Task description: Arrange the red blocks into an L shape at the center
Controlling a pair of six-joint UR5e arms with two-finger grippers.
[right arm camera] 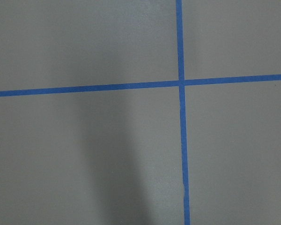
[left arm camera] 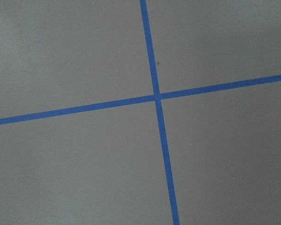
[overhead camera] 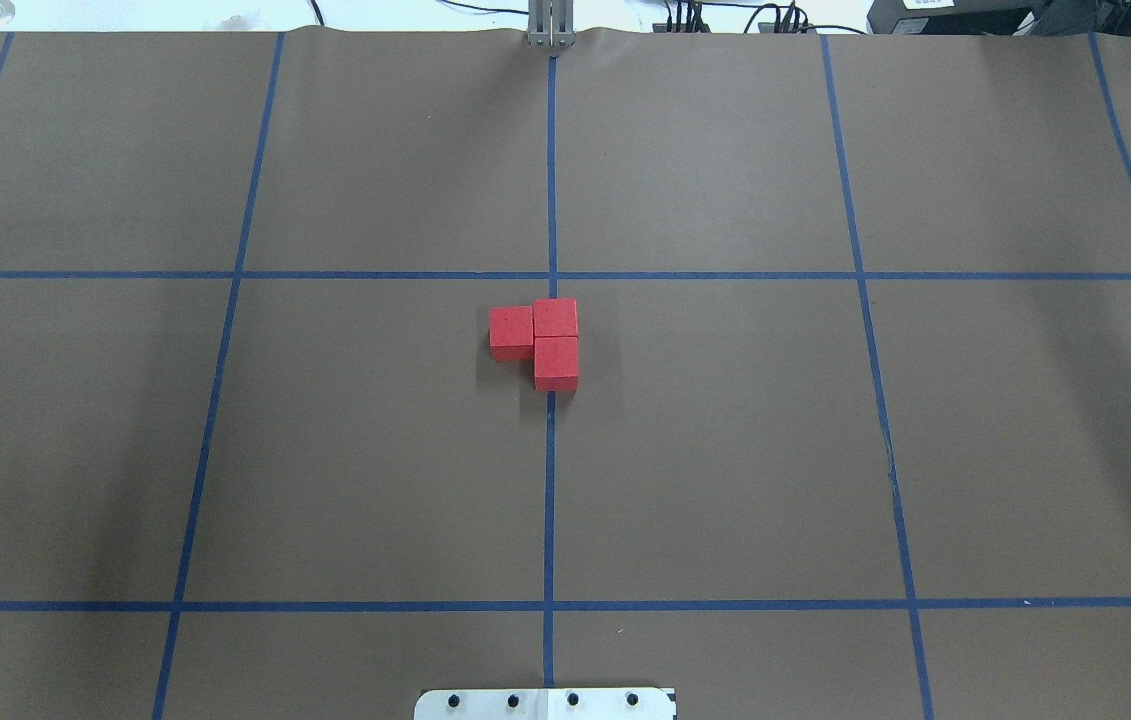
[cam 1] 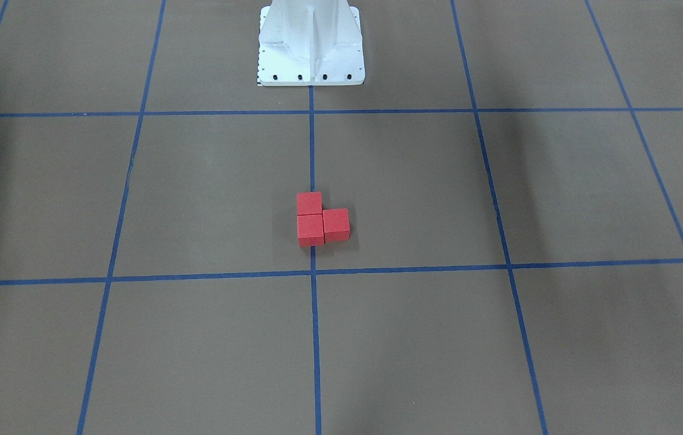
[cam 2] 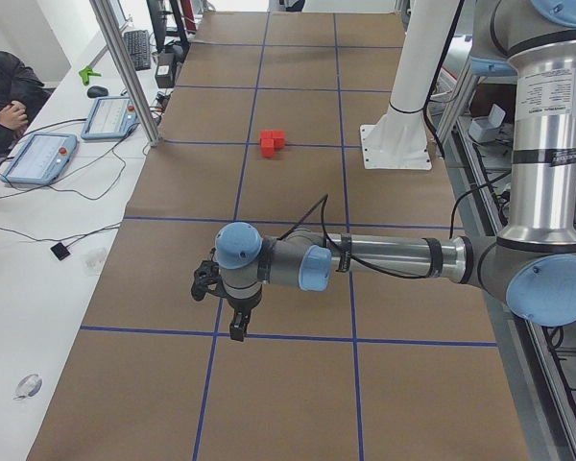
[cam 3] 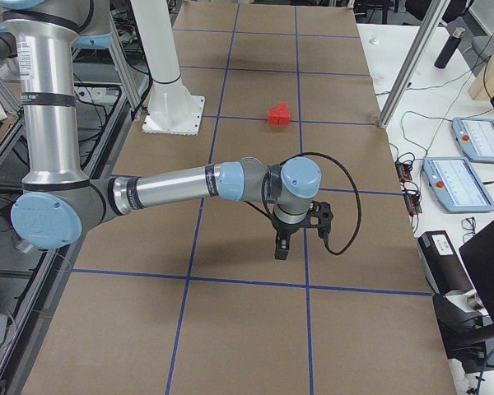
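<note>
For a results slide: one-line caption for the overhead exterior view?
Three red blocks form an L on the middle blue tape line of the brown table, no arm in frame.

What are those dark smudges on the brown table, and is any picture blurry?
Overhead exterior: soft, broad shadows left and right of the red blocks, no glare. Right wrist-mounted: one wide soft shadow beside the blue tape. Left wrist-mounted: even light, sharp.
</note>
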